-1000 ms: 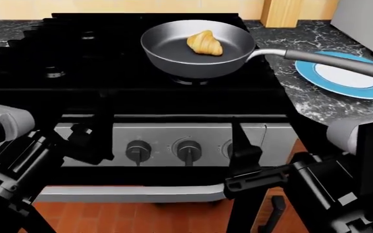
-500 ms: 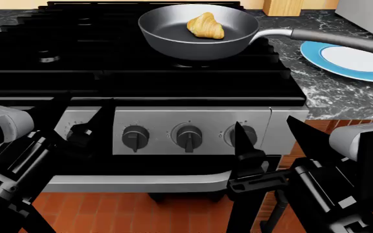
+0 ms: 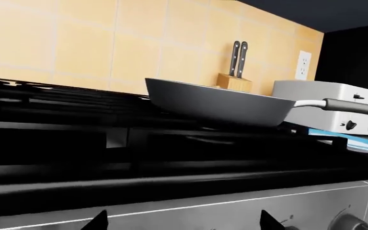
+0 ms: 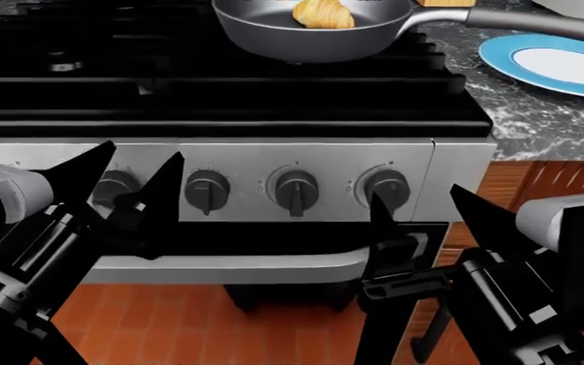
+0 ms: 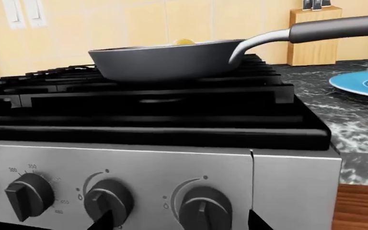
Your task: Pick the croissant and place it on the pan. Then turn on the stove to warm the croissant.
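Now, in your head view, the stove (image 4: pixel 271 99) sits higher in frame than half a second ago: four knobs show on the steel panel where three showed, and the oven handle (image 4: pixel 231 268) lies partly visible. The croissant (image 4: pixel 322 13) rests inside the pan (image 4: pixel 307 34) on the front right burner, cropped by the top edge. Your left gripper (image 4: pixel 128 186) and right gripper (image 4: pixel 424 209) both hang before the panel with fingers spread wide, holding nothing. The blue-rimmed plate (image 4: pixel 550 65) lies on the marble counter (image 4: pixel 535 125), under the pan's handle.

Your left wrist view shows the pan (image 3: pixel 216 103) from the side, a knife block (image 3: pixel 235 81) and a white toaster (image 3: pixel 327 103) against yellow tile.

Your right wrist view shows three knobs close up, the rightmost knob (image 5: pixel 204 210) between the fingertips, and the croissant (image 5: pixel 184 42) just topping the pan (image 5: pixel 165 60) rim.
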### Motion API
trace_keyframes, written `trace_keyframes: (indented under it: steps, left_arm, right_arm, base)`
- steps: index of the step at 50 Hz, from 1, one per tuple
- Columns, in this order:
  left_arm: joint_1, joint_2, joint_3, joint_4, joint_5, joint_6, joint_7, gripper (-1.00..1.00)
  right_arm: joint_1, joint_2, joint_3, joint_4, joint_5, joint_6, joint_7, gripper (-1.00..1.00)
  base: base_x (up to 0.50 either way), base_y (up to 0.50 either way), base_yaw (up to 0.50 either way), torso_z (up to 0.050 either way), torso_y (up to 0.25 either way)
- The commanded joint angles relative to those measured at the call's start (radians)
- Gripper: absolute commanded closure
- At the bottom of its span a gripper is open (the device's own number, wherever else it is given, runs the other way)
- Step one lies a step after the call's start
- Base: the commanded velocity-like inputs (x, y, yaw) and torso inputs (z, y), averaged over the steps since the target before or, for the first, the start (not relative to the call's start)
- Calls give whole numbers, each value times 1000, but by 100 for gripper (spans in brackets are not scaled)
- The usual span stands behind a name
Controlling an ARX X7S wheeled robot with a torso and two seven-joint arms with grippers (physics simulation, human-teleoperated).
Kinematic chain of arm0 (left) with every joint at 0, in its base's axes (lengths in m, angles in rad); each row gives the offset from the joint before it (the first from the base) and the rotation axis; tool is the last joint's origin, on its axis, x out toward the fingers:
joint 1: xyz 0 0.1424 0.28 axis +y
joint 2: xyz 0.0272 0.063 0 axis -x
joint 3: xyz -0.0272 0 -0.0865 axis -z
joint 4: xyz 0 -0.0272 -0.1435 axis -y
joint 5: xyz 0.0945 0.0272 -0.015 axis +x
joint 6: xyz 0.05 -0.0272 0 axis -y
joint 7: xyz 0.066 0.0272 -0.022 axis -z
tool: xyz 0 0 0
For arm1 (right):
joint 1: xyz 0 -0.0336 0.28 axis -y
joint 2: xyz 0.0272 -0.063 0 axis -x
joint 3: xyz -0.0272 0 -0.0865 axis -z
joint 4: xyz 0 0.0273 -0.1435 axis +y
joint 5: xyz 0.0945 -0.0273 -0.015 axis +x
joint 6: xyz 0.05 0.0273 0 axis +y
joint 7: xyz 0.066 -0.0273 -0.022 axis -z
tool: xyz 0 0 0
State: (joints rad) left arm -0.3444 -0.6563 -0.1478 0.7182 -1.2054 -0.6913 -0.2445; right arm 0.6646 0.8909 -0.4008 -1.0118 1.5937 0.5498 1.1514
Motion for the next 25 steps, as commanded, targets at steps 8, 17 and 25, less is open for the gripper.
trace_keyframes:
  steps: [8, 17, 25]
  left_arm:
    - [1, 7, 5, -8, 5, 13, 9, -100]
    - [5, 14, 6, -10, 6, 23, 17, -100]
    - [6, 20, 13, -15, 18, 30, 24, -100]
  right_arm:
    - [-11, -6, -7, 9, -8, 3, -1, -100]
    - [7, -6, -12, 26, -2, 13, 7, -100]
    - [35, -5, -13, 46, 18, 19, 20, -100]
  base:
    - [0, 0, 0, -26, 0]
    - [0, 0, 0, 0, 0]
    - [0, 0, 0, 0, 0]
